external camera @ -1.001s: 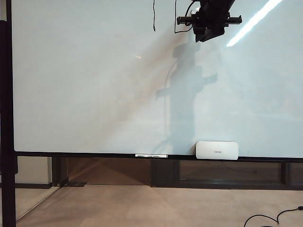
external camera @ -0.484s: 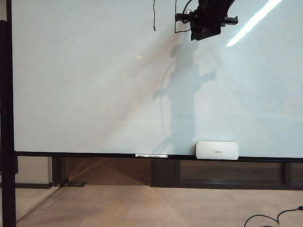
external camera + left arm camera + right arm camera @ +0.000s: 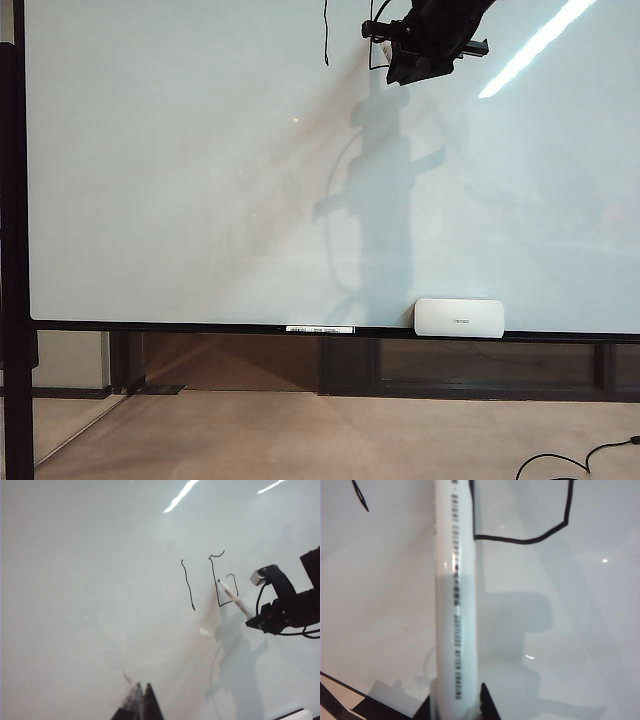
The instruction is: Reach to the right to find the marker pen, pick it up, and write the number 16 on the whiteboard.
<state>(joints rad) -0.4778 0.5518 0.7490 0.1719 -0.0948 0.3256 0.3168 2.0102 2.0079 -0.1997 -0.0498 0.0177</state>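
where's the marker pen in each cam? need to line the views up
Exterior view: marker pen just visible, a small bit of white at the dark right pincer at the top edge, against the whiteboard.
Left wrist view: marker pen right of centre, in the right pincer, tip on the number 16.
Right wrist view: marker pen fills the centre, running away from the camera.
Shared landmark: the 16's black strokes, partly visible in all three.

The whiteboard [image 3: 180,180] is glossy white with a thin black frame, and the number 16 [image 3: 210,582] on it is in thin black strokes. The marker pen [image 3: 455,605] is white with a line of small black print along its barrel. The eraser [image 3: 459,317] is white, and the right gripper [image 3: 257,620] is black.
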